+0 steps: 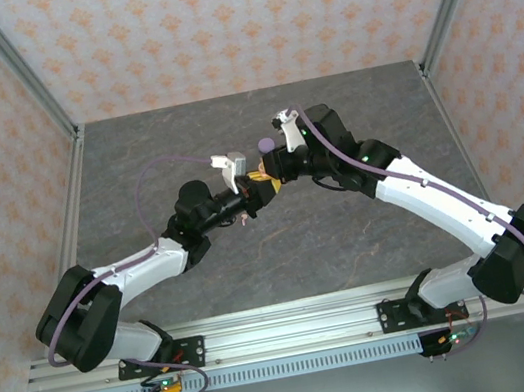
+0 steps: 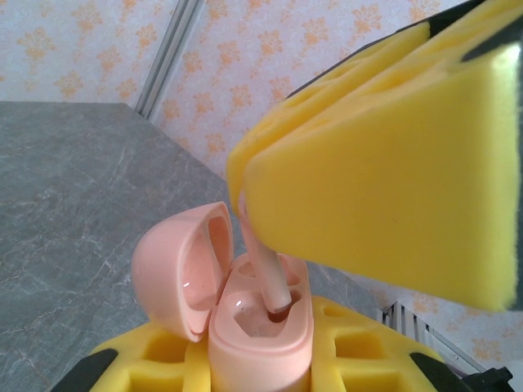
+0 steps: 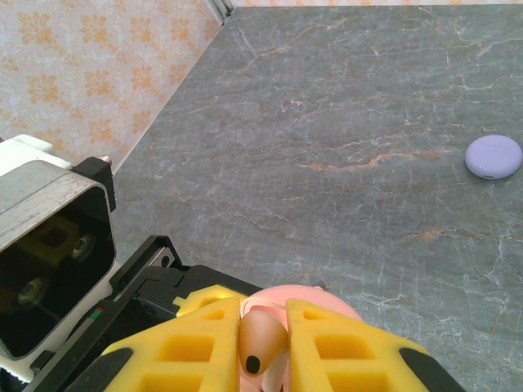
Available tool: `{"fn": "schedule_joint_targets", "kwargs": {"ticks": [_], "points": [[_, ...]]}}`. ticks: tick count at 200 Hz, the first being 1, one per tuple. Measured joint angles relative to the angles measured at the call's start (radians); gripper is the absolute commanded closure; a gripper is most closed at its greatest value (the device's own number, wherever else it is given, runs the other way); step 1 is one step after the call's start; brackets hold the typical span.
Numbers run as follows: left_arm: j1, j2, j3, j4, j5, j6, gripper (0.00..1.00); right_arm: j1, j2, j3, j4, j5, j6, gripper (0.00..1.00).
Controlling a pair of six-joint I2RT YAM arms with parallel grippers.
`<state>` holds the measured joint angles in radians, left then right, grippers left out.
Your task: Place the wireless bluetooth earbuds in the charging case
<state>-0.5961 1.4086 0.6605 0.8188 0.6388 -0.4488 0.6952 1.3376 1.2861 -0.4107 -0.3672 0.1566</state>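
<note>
Left gripper (image 2: 261,366) clamps an open pale-pink plastic charging case (image 2: 176,273); right gripper (image 3: 265,322) pinches a pale-pink stemmed earbud (image 2: 263,269), tip socketed above the left fingers (image 2: 131,363).

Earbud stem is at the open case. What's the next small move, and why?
Probably ease the right gripper straight down a little. It is shut on the pink earbud, whose stem tip sits at a socket of the open pink case, held by the left gripper, but the bud looks not yet seated.
</note>
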Motion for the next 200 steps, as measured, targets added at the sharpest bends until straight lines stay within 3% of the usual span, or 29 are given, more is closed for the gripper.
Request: {"fn": "schedule_joint_targets", "kwargs": {"ticks": [130, 200], "points": [[0.000, 0.000, 0.021, -0.026, -0.016, 0.001, 0.98, 0.000, 0.000, -0.004, -0.011, -0.030, 0.000, 0.75], [0.000, 0.000, 0.029, -0.054, -0.014, 0.031, 0.98, 0.000, 0.000, -0.004, -0.032, -0.031, 0.000, 0.61]]}}
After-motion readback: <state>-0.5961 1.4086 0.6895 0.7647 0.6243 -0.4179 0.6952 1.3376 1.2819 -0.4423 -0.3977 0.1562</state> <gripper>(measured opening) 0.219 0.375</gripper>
